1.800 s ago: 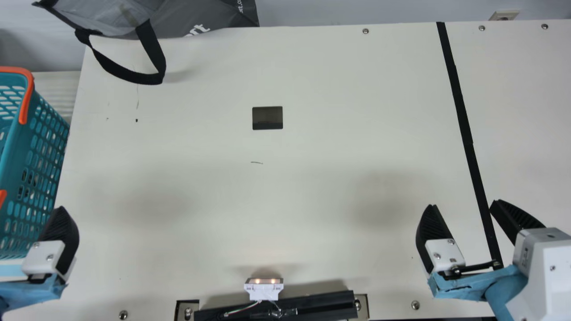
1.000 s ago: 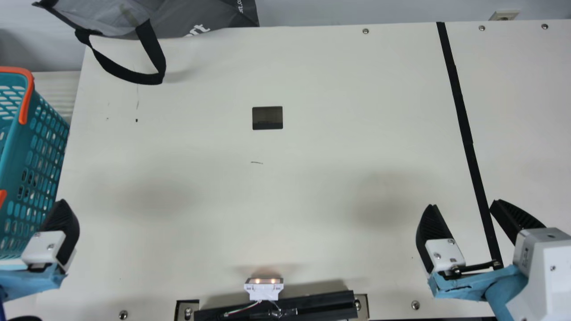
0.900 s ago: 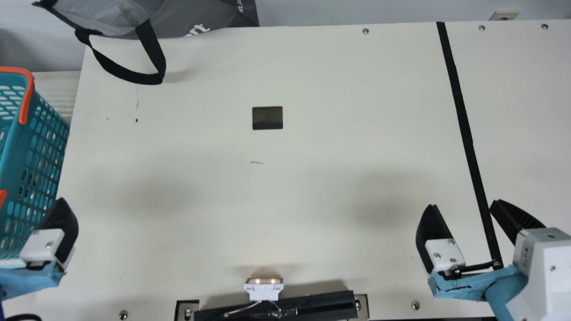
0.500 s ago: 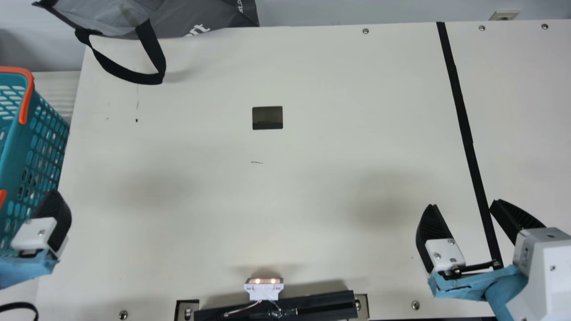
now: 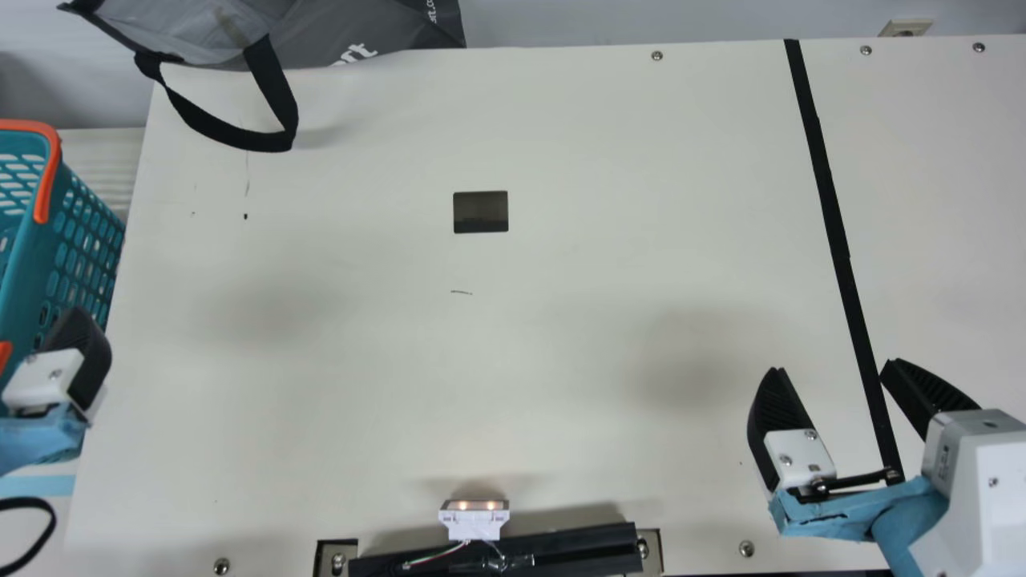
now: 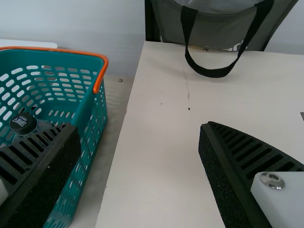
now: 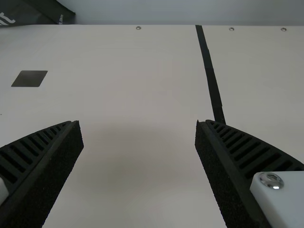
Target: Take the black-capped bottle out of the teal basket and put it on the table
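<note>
My left gripper is at the main view's left edge, one finger showing in front of the teal basket. In its wrist view the left gripper stands open with nothing between its fingers. Beyond one finger, inside the teal basket, is the black-capped bottle; its cap shows and most of its body is hidden by that finger. My right gripper is at the main view's lower right over the table. The right wrist view has the right gripper open and holding nothing.
A grey bag with a black strap loop lies at the back left, the loop hanging over the table. The basket has orange handles and stands beside the table's left edge. A small sensor on a black bar sits at the front edge.
My left gripper has moved up the main view, toward the back of the table, and a little to the left along the basket. The right arm has stayed where it was.
</note>
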Controlling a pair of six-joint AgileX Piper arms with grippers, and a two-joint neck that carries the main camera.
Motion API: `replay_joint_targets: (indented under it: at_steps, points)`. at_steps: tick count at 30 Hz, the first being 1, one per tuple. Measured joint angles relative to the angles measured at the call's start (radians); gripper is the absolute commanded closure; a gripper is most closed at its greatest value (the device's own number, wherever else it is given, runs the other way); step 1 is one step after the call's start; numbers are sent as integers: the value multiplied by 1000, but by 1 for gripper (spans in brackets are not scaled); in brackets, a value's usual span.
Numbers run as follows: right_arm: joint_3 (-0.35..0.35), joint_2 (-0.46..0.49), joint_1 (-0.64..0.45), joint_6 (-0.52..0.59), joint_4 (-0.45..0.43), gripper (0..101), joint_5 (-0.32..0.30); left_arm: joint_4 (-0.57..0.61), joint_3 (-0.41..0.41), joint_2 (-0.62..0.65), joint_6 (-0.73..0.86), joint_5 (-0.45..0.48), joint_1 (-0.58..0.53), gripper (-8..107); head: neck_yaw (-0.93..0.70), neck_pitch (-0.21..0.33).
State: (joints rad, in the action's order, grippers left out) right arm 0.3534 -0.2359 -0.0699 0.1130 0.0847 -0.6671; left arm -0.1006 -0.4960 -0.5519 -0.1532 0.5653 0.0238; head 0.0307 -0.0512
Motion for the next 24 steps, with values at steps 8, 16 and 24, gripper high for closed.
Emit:
replay_joint_targets:
  at_steps: [8, 16, 24]
  points:
    - [0, 0, 0, 0, 0, 10, 0, -25, -37, -75, -25, -31, 30, -8, 5, 0]
    - [0, 0, 0, 0, 0, 10, 0, -32, -69, -150, -36, -64, 77, -8, 5, 0]
    - [0, 0, 0, 0, 0, 10, 0, -12, -87, -216, -23, -97, 135, -8, 0, 0]
